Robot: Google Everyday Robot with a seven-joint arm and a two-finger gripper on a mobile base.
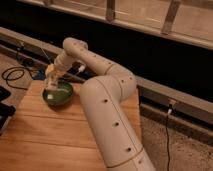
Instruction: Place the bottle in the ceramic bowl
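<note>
The ceramic bowl (59, 95), green and glossy, sits at the far left of a wooden table (45, 135). My gripper (51, 80) hangs just above the bowl's left rim, pointing down, at the end of the white arm (107, 110) that reaches over from the right. It is shut on the bottle (49, 90), a slim white thing held roughly upright. The bottle's lower end dips inside the bowl's left side. Its upper part is hidden among the fingers.
Black cables (15, 75) lie coiled on the floor left of the table. A dark object (4, 112) sits at the table's left edge. A raised ledge (165, 95) runs behind, with a cable (167, 130) hanging at the right. The big arm covers the table's right side.
</note>
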